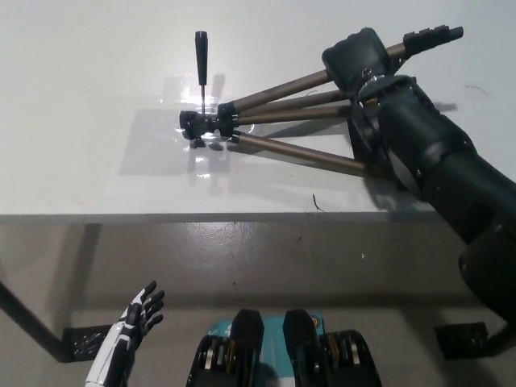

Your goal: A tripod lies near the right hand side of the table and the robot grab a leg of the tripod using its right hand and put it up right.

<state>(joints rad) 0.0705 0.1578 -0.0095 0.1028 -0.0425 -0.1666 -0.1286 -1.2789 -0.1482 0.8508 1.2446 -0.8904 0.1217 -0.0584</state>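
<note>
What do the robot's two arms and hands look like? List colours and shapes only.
Left hand: black fingers apart, on a white back and a slim white forearm with thin black lines. Right hand: all black, bulky and rounded, matte. The right arm behind it is black too, built of thick, rounded segments that widen toward the picture's edge, with a small brass-coloured fitting near the wrist. No loose cables or readable markings show.

Right robot hand (360,60) clenched, left robot hand (139,315) spread.
</note>
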